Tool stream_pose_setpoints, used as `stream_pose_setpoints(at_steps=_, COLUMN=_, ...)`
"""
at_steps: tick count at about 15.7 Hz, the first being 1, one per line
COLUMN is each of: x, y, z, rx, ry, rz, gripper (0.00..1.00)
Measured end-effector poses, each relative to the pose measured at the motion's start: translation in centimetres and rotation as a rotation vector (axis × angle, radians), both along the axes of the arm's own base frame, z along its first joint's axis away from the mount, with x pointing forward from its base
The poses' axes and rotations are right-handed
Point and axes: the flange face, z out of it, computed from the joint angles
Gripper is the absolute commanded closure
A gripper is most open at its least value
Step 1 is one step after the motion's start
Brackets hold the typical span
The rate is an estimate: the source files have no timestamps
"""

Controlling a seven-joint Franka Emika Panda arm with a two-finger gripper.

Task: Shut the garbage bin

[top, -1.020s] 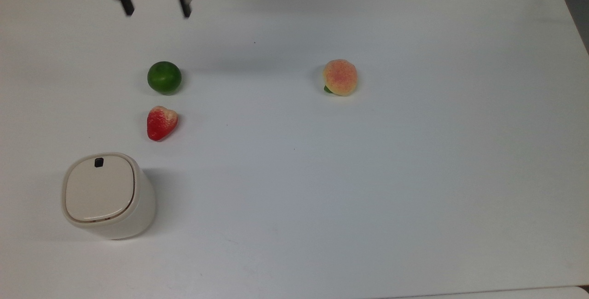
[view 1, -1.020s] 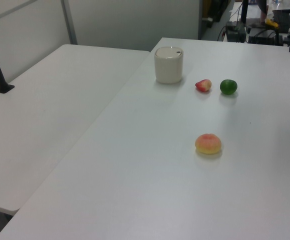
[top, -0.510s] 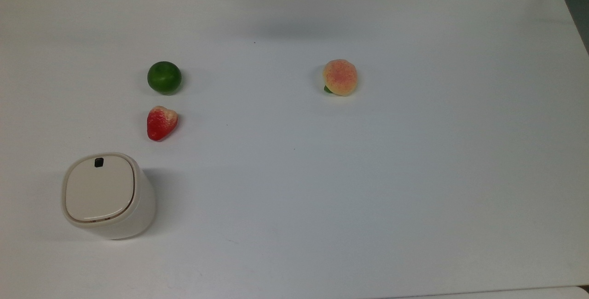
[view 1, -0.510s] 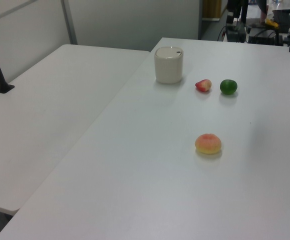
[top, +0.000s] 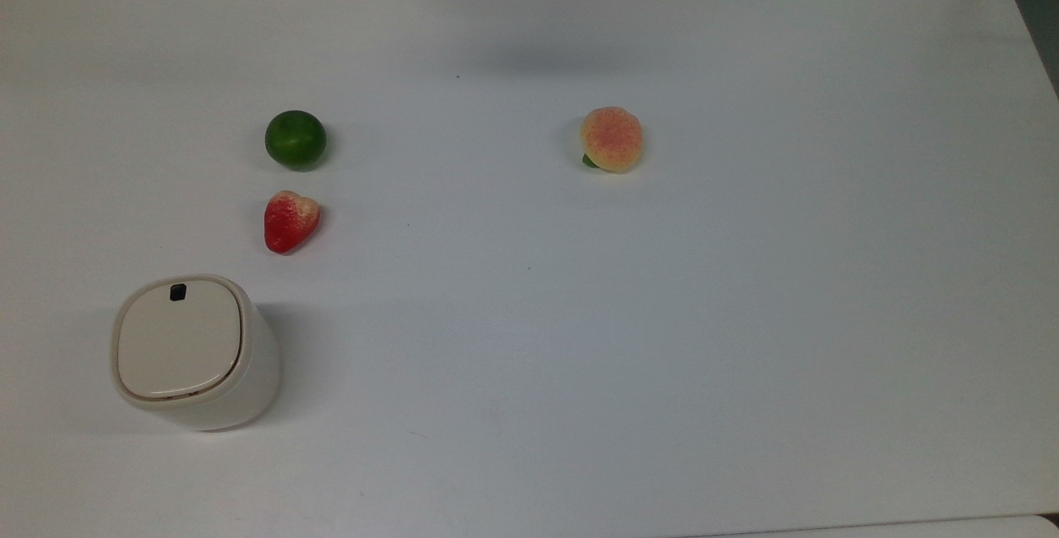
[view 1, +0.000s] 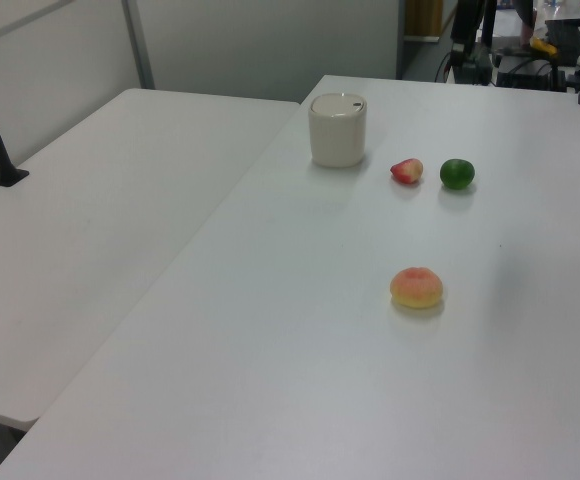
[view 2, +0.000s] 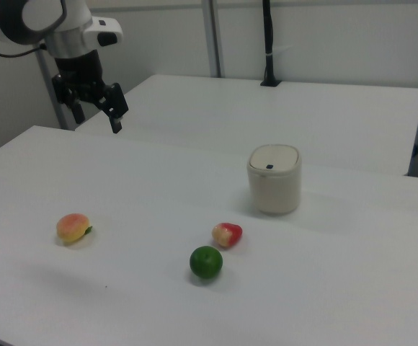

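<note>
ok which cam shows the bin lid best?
Top view: it looks straight down on the garbage bin, lid flat with its black latch. The left view and right view give the lid at a slant.

garbage bin [top: 192,352] cream, black latch | lime [top: 295,140] green | strawberry [top: 289,221] red | peach [top: 611,139] orange-pink | table [top: 662,339] white

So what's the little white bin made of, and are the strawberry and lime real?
The garbage bin looks like smooth cream plastic: its rounded walls have a soft sheen, and the flat lid shows a thin seam and a small black latch. The strawberry looks like a foam or plastic toy, matte with a pale, chalky top. The lime is evenly green and a bit glossy, probably fake too, though it's hard to be sure.
</note>
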Motion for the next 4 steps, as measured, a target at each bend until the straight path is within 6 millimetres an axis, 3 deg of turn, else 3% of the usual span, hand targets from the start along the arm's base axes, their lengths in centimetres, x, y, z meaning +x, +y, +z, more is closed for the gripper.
stream_pose_setpoints(at_steps=4, x=0.14, y=-0.12, z=-0.66, rx=-0.004, ry=0.003, rz=0.015, gripper=0.00)
